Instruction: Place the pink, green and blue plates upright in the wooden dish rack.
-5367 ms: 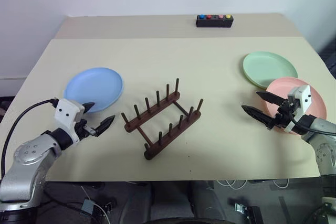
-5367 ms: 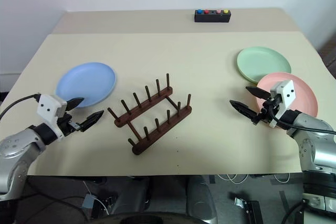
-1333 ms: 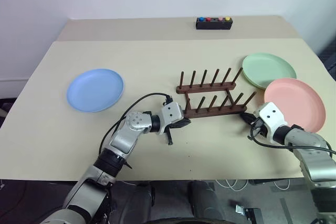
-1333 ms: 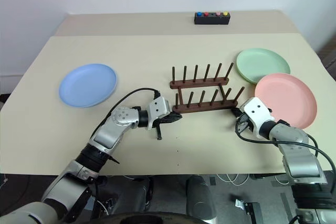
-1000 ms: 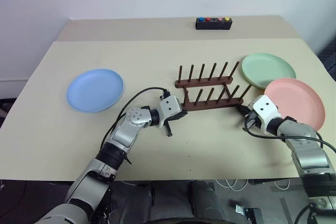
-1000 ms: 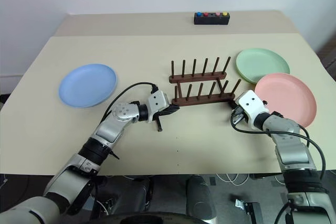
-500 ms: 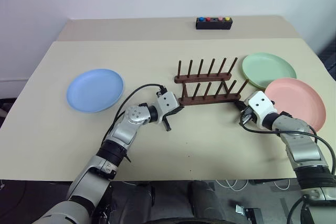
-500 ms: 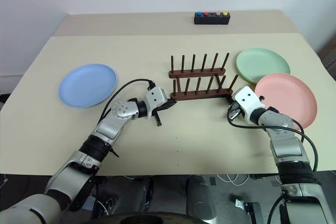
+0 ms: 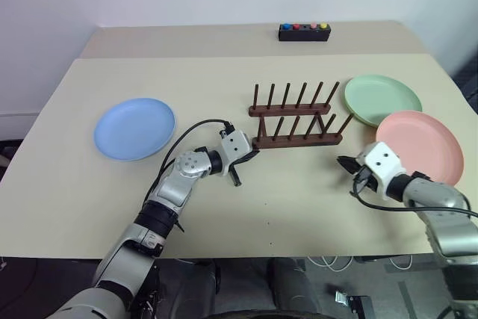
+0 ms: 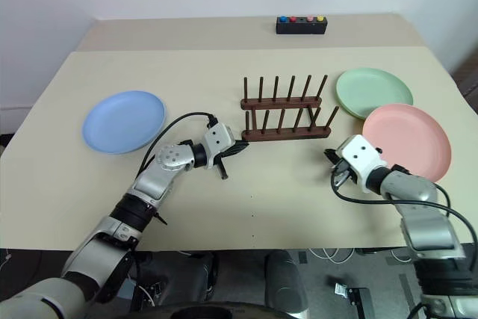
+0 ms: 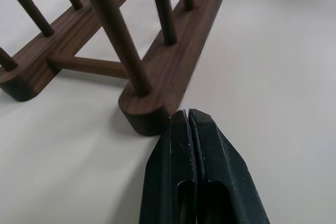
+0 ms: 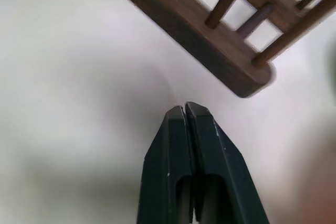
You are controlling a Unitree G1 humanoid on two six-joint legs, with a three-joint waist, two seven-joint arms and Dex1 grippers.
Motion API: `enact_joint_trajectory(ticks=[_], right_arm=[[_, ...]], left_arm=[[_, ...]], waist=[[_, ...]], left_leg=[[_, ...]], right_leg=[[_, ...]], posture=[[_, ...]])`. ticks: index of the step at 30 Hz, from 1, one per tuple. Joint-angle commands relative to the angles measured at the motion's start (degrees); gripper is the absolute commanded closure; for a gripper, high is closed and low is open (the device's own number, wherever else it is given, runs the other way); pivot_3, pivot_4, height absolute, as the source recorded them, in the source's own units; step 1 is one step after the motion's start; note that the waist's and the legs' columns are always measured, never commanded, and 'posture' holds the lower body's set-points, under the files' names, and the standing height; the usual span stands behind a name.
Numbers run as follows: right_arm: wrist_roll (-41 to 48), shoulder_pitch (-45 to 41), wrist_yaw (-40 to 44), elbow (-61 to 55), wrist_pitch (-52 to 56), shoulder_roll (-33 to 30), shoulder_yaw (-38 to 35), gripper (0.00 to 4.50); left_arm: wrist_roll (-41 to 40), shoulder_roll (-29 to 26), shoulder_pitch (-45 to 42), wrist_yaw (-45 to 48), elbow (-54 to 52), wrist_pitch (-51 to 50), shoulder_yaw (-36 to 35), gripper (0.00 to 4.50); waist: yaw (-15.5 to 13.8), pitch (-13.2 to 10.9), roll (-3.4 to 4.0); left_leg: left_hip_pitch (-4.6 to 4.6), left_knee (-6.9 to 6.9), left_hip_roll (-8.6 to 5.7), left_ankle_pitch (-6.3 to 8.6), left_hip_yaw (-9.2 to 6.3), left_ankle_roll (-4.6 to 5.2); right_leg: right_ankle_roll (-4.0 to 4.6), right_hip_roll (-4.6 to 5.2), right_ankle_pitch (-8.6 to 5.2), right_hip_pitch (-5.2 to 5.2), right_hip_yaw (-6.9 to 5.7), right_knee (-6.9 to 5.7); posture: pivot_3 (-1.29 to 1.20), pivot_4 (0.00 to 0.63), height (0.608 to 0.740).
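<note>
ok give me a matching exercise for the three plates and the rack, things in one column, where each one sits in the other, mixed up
Things:
1. blue plate
2. green plate
3. pink plate
4. wooden dish rack

Places:
A. mid-table, standing on its rails, no plates in it
B. flat on the table's left side, alone
C. right side, nearer the robot, its rim overlapping another plate
D. right side, farther back, partly under another plate's rim

Pairs: 1-B, 2-D, 3-C, 4-A

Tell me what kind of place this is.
Probably a robot test bench, not a kitchen: a bare tabletop against a plain wall, an empty wooden dish rack with plates lying around it, and a button box.
</note>
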State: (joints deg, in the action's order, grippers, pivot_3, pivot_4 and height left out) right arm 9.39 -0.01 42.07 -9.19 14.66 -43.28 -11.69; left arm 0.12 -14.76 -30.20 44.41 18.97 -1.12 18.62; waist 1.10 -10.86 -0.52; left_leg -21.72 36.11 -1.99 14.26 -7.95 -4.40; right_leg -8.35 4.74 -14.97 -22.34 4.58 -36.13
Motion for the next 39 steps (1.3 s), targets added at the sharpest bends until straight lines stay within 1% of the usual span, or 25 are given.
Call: enact_joint_trajectory(ticks=[1, 2, 5, 6, 11, 17, 20, 21, 23, 26, 27, 33, 37, 39], right_arm=[[2.04, 1.77, -2.21, -6.79, 4.27, -1.86, -7.98, 2.68], [0.65, 2.19, -3.62, -7.28, 5.05, -2.28, -8.99, 2.03], [-1.72, 2.78, -6.15, -7.97, 7.27, -2.87, -9.94, 0.75], [-2.38, 3.16, -6.67, -8.03, 8.23, -3.06, -9.61, 0.25], [-4.59, 5.4, -8.32, -8.13, 11.12, -2.39, -7.84, 0.25], [-7.09, 5.23, -12.23, -5.6, 13.48, -1.47, -6.92, 0.25], [-7.52, 5.27, -12.92, -5.69, 14.5, -1.33, -6.68, 1.06], [-7.5, 5.3, -12.96, -5.88, 14.66, -1.27, -6.6, 1.45], [-7.36, 5.36, -12.96, -6.35, 15.0, -1.23, -6.4, 2.57], [-7.4, 5.68, -12.84, -7.29, 15.31, -1.31, -5.9, 4.1], [-7.44, 5.82, -12.86, -7.61, 15.46, -1.34, -5.78, 4.48], [-8.96, 6.48, -12.73, -9.88, 16.11, -2.52, -5.45, 4.48], [-12.85, 3.05, -15.37, -8.44, 13.55, -5.15, -6.77, 4.48], [-13.47, 0.71, -15.04, -9.1, 11.02, -6.82, -7.23, 4.48]], left_arm=[[-6.32, -0.86, 3.68, 6.27, -8.97, -2.02, -0.96, 4.5], [-8.36, -1.13, 4.74, 8.53, -11.37, -3.78, -0.63, 4.5], [-11.21, -1.62, 6.7, 12.46, -15.79, -6.28, 0.39, 4.5], [-12.03, -1.66, 7.25, 13.73, -17.15, -6.65, 0.97, 4.5], [-14.04, -0.1, 7.4, 15.72, -19.79, -8.86, 2.38, 4.5], [-14.15, 0.47, 6.73, 15.85, -19.47, -9.55, 2.56, 4.5], [-14.11, 0.15, 6.88, 15.91, -19.32, -9.41, 2.33, 4.5], [-14.08, 0.09, 6.93, 15.89, -19.28, -9.34, 2.3, 4.5], [-14.03, 0.06, 6.95, 15.82, -19.18, -9.25, 2.28, 4.5], [-13.79, 0.13, 6.9, 15.58, -18.96, -8.79, 2.25, 4.5], [-13.67, 0.16, 6.88, 15.48, -18.84, -8.62, 2.26, 4.5], [-13.38, 0.39, 6.7, 15.27, -18.38, -8.13, 2.46, 4.5], [-12.94, 0.6, 6.36, 14.94, -17.99, -7.5, 2.54, 4.5], [-12.91, 0.64, 6.11, 14.85, -17.78, -7.42, 2.5, 4.5]], waist=[[-0.12, -0.01, -0.01], [-0.2, -0.01, -0.02], [-0.36, -0.01, -0.02], [-0.37, -0.01, -0.02], [-0.38, -0.01, -0.02], [-0.28, -0.01, -0.01], [-0.33, -0.01, -0.01], [-0.32, -0.01, -0.01], [-0.31, -0.01, -0.01], [-0.32, -0.01, -0.01], [-0.29, -0.01, -0.01], [-0.31, -0.01, -0.01], [-0.22, -0.01, -0.01], [-0.22, -0.01, 0.03]], left_leg=[[-0.03, 0.0, 0.0, 0.0, 0.0, 0.0], [-0.07, 0.01, 0.0, 0.0, 0.0, 0.0], [-0.12, 0.06, 0.0, 0.0, 0.0, 0.0], [-0.12, 0.07, 0.0, 0.0, 0.0, 0.0], [-0.19, 0.06, 0.0, 0.0, 0.01, 0.0], [-0.19, 0.05, 0.0, 0.0, 0.0, 0.0], [-0.24, 0.07, 0.0, 0.0, 0.0, 0.0], [-0.25, 0.06, 0.0, 0.0, 0.0, 0.0], [-0.26, 0.06, 0.0, 0.0, 0.0, 0.0], [-0.27, 0.07, 0.0, 0.0, 0.0, 0.0], [-0.27, 0.06, 0.0, 0.0, 0.0, 0.0], [-0.28, 0.07, 0.0, 0.0, 0.0, 0.0], [-0.31, 0.09, 0.0, 0.0, 0.0, 0.0], [-0.34, 0.09, 0.0, 0.0, 0.01, 0.0]], right_leg=[[0.0, 0.0, 0.0, -0.01, 0.0, 0.01], [0.0, 0.01, 0.0, -0.04, 0.0, 0.02], [0.02, 0.01, 0.0, -0.05, -0.01, 0.02], [0.03, 0.01, 0.0, -0.05, -0.01, 0.02], [0.03, 0.01, -0.01, -0.09, -0.01, 0.05], [0.03, 0.0, -0.01, -0.11, -0.01, 0.04], [0.04, 0.01, -0.02, -0.13, -0.01, 0.07], [0.04, 0.01, -0.02, -0.15, -0.01, 0.07], [0.04, 0.01, -0.02, -0.16, -0.01, 0.07], [0.04, 0.0, -0.02, -0.16, -0.01, 0.07], [0.04, 0.0, -0.02, -0.16, -0.01, 0.07], [0.03, 0.0, -0.01, -0.17, -0.01, 0.07], [0.03, 0.01, -0.01, -0.21, -0.01, 0.07], [0.04, 0.01, -0.01, -0.24, -0.01, 0.06]], posture=[[0.0, 0.15, 0.74], [0.0, 0.15, 0.74], [0.0, 0.15, 0.74], [0.0, 0.15, 0.74], [0.0, 0.15, 0.74], [0.0, 0.15, 0.74], [0.0, 0.15, 0.74], [0.0, 0.15, 0.74], [0.0, 0.15, 0.74], [0.0, 0.15, 0.74], [0.0, 0.15, 0.74], [0.0, 0.15, 0.74], [0.0, 0.15, 0.74], [0.0, 0.15, 0.74]])
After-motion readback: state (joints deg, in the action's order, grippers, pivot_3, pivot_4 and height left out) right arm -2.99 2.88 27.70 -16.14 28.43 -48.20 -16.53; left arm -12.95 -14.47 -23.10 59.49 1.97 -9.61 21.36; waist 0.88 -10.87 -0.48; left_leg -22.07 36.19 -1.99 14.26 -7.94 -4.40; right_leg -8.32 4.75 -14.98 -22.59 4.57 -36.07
